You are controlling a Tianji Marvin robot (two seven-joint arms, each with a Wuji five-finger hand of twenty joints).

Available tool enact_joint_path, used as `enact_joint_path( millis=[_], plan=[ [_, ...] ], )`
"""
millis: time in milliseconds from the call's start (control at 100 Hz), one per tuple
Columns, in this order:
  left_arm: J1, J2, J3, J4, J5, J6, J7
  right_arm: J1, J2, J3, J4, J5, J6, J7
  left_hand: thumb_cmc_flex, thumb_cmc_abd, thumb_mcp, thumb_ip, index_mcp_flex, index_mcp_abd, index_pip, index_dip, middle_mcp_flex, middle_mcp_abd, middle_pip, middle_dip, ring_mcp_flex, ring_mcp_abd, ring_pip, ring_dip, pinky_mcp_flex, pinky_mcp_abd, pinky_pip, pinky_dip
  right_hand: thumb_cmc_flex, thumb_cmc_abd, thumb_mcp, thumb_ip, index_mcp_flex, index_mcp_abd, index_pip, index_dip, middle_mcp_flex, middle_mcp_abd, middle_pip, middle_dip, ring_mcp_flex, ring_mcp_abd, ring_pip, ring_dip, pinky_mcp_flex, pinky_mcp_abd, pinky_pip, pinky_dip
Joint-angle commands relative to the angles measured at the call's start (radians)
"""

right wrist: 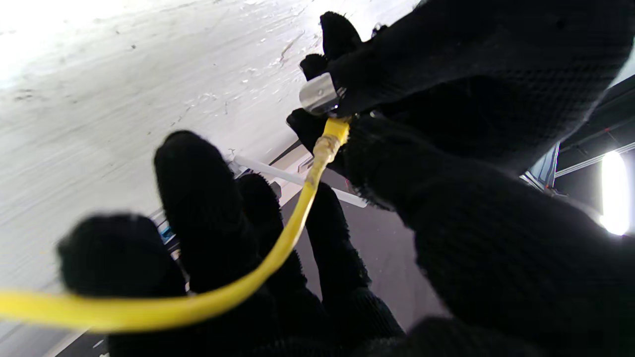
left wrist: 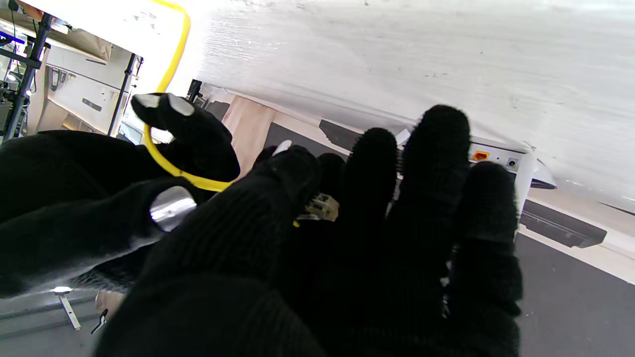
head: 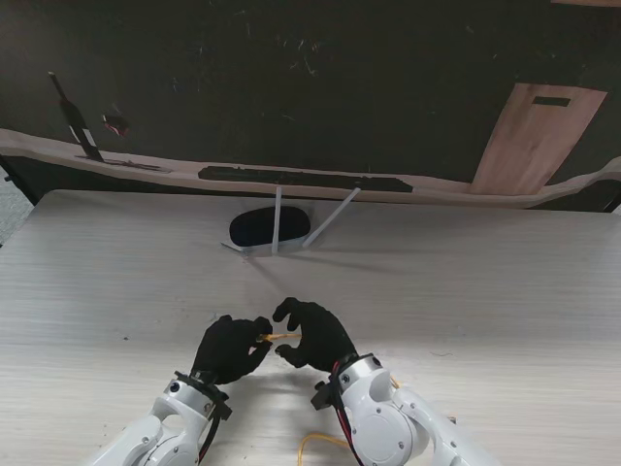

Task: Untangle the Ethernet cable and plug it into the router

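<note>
You see both hands close together over the near middle of the desk (head: 116, 282). The left hand (head: 229, 349) and the right hand (head: 312, 335) almost touch, with a short bit of yellow cable (head: 279, 336) stretched between them.

Your left hand has its fingers (left wrist: 436, 148) curled in. Its thumb and a finger pinch the end of the cable. In the left wrist view you can see the clear plug (left wrist: 320, 207) tucked between the dark fingers. In the right wrist view the cable (right wrist: 297, 213) runs up into that pinch of the left hand (right wrist: 446, 124).

Your right hand has its fingers (right wrist: 198, 188) bent around the cable a little way back from the plug. The cable lies across them. You cannot tell how hard they press on it. In the left wrist view the cable (left wrist: 168, 163) loops around a finger of the right hand (left wrist: 74, 188).

The rest of the cable drops down past the right wrist. One more yellow loop (head: 320, 445) shows at the near edge of the desk, between the two arms.

The router (head: 270, 229) sits at the far middle of the desk, well apart from the hands. It is dark on top with two white sticks (head: 330, 218) pointing up. In the left wrist view you see the white side of the router (left wrist: 501, 158) with an orange port (left wrist: 480, 155) on it.
</note>
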Motion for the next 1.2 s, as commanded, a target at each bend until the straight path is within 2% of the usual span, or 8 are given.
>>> enact_joint_path(
  millis=[0, 150, 200, 240, 330, 550, 790, 1190],
  plan=[
    [0.005, -0.003, 0.003, -0.009, -0.006, 0.010, -0.020, 0.006, -0.016, -0.012, 0.026, -0.017, -0.028, -0.012, 0.029, 0.014, 0.064, -0.009, 0.057, -0.014, 0.048, -0.009, 0.027, 0.017, 0.010, -0.010, 0.012, 0.038, 0.022, -0.016, -0.012, 0.003, 0.044, -0.013, -0.008, -0.014, 0.042, 0.016, 0.063, -0.020, 0.000, -0.004, 0.064, 0.015, 0.013, 0.013, 0.076, 0.003, 0.092, 0.007, 0.104, -0.079, 0.178, 0.022],
    [0.008, -0.002, 0.002, -0.014, -0.007, 0.019, -0.028, 0.034, -0.014, -0.033, 0.077, -0.109, -0.089, -0.072, 0.028, 0.014, 0.065, -0.009, 0.055, -0.015, 0.051, -0.005, 0.025, 0.016, 0.012, -0.009, 0.008, 0.039, 0.025, -0.014, -0.020, 0.004, 0.049, -0.009, -0.029, -0.006, 0.050, 0.004, 0.198, -0.087, 0.035, 0.003, 0.198, -0.017, 0.024, 0.008, 0.117, -0.029, 0.235, 0.020, 0.143, -0.265, 0.347, 0.081],
    [0.009, -0.002, 0.002, -0.015, -0.009, 0.021, -0.030, 0.039, -0.014, -0.037, 0.085, -0.125, -0.098, -0.084, 0.028, 0.015, 0.065, -0.009, 0.055, -0.014, 0.052, -0.005, 0.025, 0.017, 0.012, -0.008, 0.007, 0.040, 0.026, -0.013, -0.021, 0.004, 0.050, -0.008, -0.013, -0.008, 0.042, -0.065, 0.216, -0.100, 0.095, -0.114, 0.229, -0.018, 0.024, 0.004, 0.117, -0.032, 0.264, 0.022, 0.147, -0.290, 0.363, 0.104],
    [0.009, -0.002, 0.002, -0.016, -0.010, 0.022, -0.032, 0.043, -0.014, -0.039, 0.091, -0.137, -0.105, -0.091, 0.028, 0.015, 0.064, -0.009, 0.055, -0.012, 0.052, -0.005, 0.025, 0.017, 0.013, -0.008, 0.006, 0.040, 0.026, -0.013, -0.021, 0.005, 0.050, -0.008, -0.002, -0.013, 0.037, -0.103, 0.227, -0.107, 0.137, -0.161, 0.253, -0.020, 0.027, 0.003, 0.118, -0.034, 0.279, 0.027, 0.149, -0.305, 0.374, 0.113],
    [0.010, -0.002, 0.002, -0.017, -0.010, 0.024, -0.035, 0.048, -0.013, -0.043, 0.102, -0.155, -0.116, -0.106, 0.028, 0.016, 0.063, -0.009, 0.054, -0.015, 0.052, -0.005, 0.024, 0.016, 0.013, -0.008, 0.006, 0.041, 0.026, -0.013, -0.022, 0.005, 0.050, -0.007, 0.022, -0.004, 0.023, -0.138, 0.251, -0.119, 0.235, -0.235, 0.316, -0.020, 0.033, -0.003, 0.119, -0.040, 0.312, 0.051, 0.155, -0.330, 0.398, 0.134],
    [0.011, -0.003, 0.003, -0.019, -0.016, 0.026, -0.036, 0.054, -0.014, -0.050, 0.112, -0.166, -0.118, -0.117, 0.029, 0.015, 0.063, -0.009, 0.055, -0.008, 0.051, -0.006, 0.025, 0.019, 0.013, -0.009, 0.005, 0.040, 0.025, -0.013, -0.022, 0.005, 0.050, -0.005, 0.045, 0.009, 0.016, -0.139, 0.310, -0.104, 0.290, -0.294, 0.407, -0.016, 0.037, -0.015, 0.120, -0.054, 0.374, 0.101, 0.165, -0.378, 0.434, 0.176],
    [0.010, -0.003, 0.006, -0.019, -0.022, 0.022, -0.040, 0.064, -0.016, -0.062, 0.126, -0.170, -0.118, -0.125, 0.027, 0.015, 0.063, -0.009, 0.057, -0.009, 0.053, -0.005, 0.027, 0.019, 0.012, -0.011, 0.012, 0.045, 0.023, -0.015, -0.022, 0.005, 0.049, -0.004, 0.060, 0.025, 0.017, -0.134, 0.354, -0.098, 0.295, -0.310, 0.462, -0.024, 0.038, -0.025, 0.123, -0.067, 0.406, 0.134, 0.173, -0.405, 0.434, 0.234],
    [0.013, -0.004, 0.004, -0.021, -0.026, 0.020, -0.042, 0.069, -0.014, -0.069, 0.134, -0.192, -0.106, -0.132, 0.026, 0.016, 0.062, -0.010, 0.053, -0.009, 0.052, -0.005, 0.025, 0.019, 0.012, -0.013, 0.011, 0.045, 0.022, -0.015, -0.022, 0.004, 0.048, -0.003, 0.080, -0.022, 0.029, -0.135, 0.362, -0.040, 0.293, -0.320, 0.488, -0.009, 0.060, -0.026, 0.127, -0.120, 0.479, 0.192, 0.190, -0.487, 0.434, 0.347]
  ],
)
